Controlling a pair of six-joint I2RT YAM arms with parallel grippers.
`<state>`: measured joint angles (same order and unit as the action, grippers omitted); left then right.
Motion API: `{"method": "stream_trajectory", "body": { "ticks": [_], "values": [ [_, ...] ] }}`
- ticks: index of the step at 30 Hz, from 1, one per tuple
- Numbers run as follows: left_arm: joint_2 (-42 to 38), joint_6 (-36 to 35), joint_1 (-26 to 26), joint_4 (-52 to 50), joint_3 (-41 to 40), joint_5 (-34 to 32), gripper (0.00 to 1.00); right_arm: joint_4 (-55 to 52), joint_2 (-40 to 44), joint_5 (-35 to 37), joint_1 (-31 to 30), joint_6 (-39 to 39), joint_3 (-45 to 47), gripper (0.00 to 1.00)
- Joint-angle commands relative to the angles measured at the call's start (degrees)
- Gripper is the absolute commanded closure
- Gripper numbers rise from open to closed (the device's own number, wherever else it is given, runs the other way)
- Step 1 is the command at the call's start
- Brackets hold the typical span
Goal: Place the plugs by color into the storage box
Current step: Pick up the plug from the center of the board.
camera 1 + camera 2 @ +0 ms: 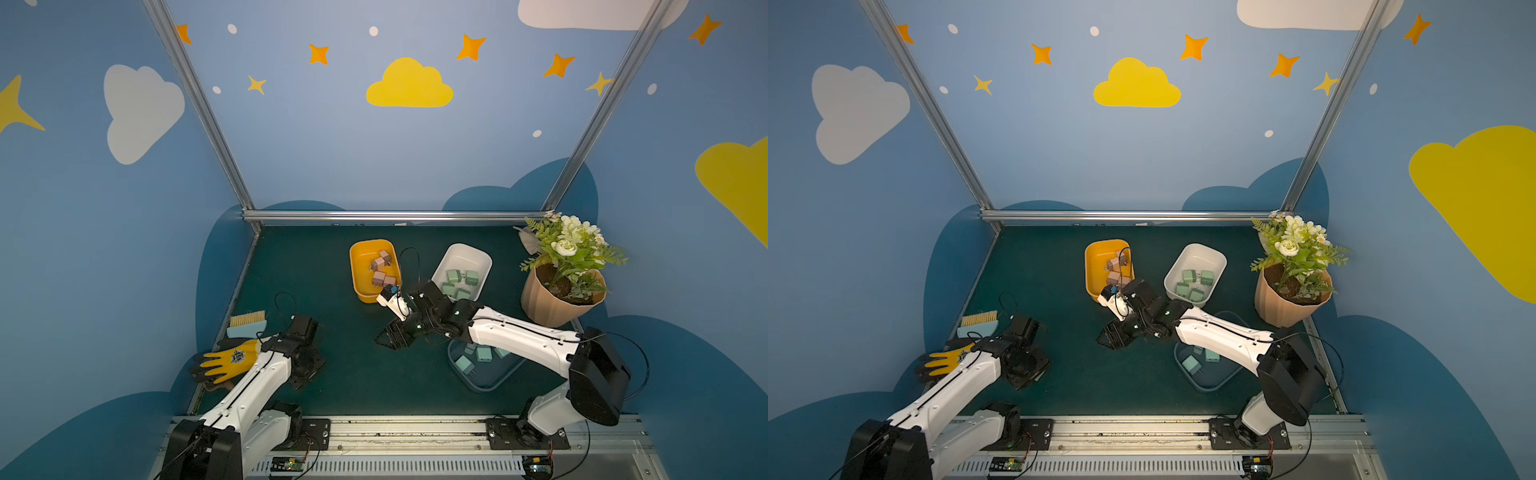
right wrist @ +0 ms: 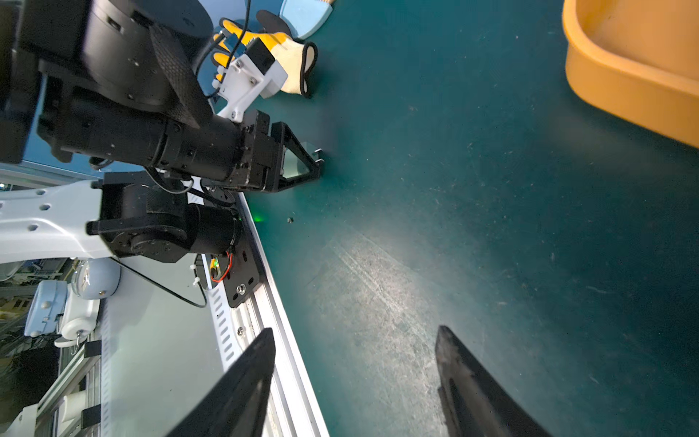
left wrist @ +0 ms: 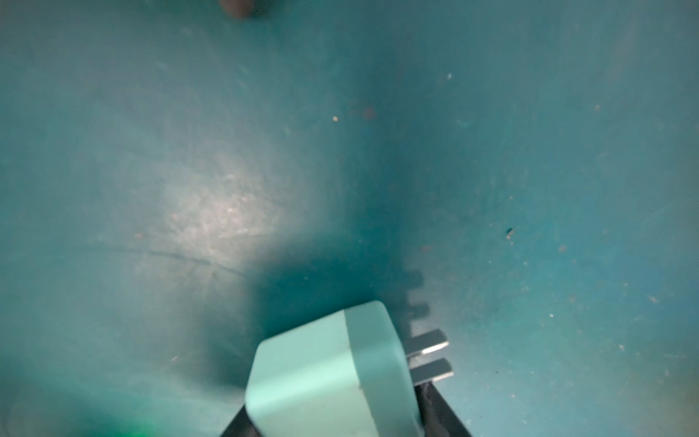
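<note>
A light teal plug (image 3: 321, 370) sits between the jaws of my left gripper (image 3: 340, 416), shut on it just above the mat, its two prongs sticking out sideways. In both top views the left gripper (image 1: 305, 372) points down at the mat's front left and hides that plug. My right gripper (image 1: 388, 338) hangs open and empty over the mat's middle; its fingers (image 2: 454, 363) stand wide apart. The orange storage box (image 1: 359, 274) holds pink plugs (image 1: 378, 264). Green plugs (image 1: 454, 276) lie in the white box (image 1: 465, 255). The blue box (image 1: 482, 386) with teal plugs (image 1: 464, 365) lies partly under the right arm.
A yellow-and-black glove (image 1: 232, 359) and a yellow-bristled brush (image 1: 247, 324) lie at the left edge beside the left arm. A potted plant (image 1: 557, 299) stands at the right. A metal rail (image 1: 415, 428) runs along the front edge.
</note>
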<state>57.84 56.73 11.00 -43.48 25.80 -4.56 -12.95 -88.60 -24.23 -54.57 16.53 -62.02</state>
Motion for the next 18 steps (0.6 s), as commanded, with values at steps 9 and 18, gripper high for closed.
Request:
{"method": "stream_trajectory", "body": {
  "ticks": [9,18],
  "values": [
    [-0.3,-3.7,0.1,0.9,-0.5,-0.4,0.66,4.1,2.1,2.0,3.5,4.1,2.1,0.32],
    [1.3,-7.9,9.4,1.0,8.8,-7.5,0.73,3.4,2.6,-2.1,8.2,5.4,1.8,0.32]
  ]
}}
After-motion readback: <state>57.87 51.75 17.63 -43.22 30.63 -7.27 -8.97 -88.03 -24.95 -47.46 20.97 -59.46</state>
